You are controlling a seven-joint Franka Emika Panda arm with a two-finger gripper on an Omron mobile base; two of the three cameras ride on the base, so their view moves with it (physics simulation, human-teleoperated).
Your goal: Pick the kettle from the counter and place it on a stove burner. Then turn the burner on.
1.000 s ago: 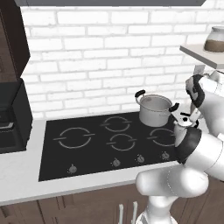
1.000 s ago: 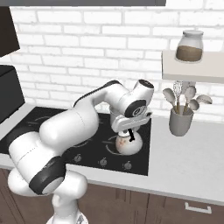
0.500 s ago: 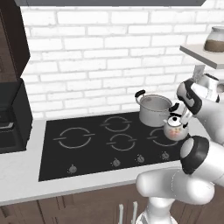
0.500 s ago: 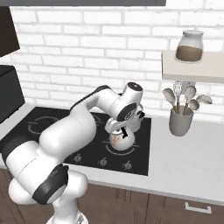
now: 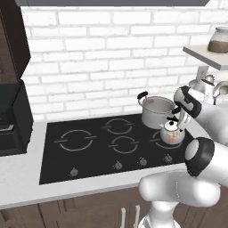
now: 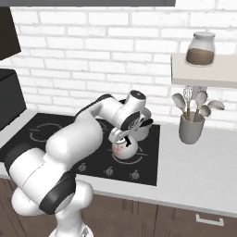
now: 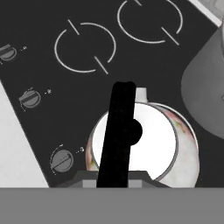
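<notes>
The kettle (image 5: 173, 132) hangs by its black arched handle, grasped by the end effector (image 5: 178, 116), over the stove burner (image 6: 126, 160) at the cooktop's front right. It looks rigid, smooth and likely to swing, so the handle's top is the sound hold. The steel pot (image 5: 156, 111) sits near at 11 o'clock; the knobs (image 7: 61, 160) line the front edge.

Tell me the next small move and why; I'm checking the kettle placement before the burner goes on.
Probably lower it straight down and release: the gripper holds the kettle by its black handle, over the front right stove burner, beside the steel pot. Contact with the glass is unclear.
</notes>
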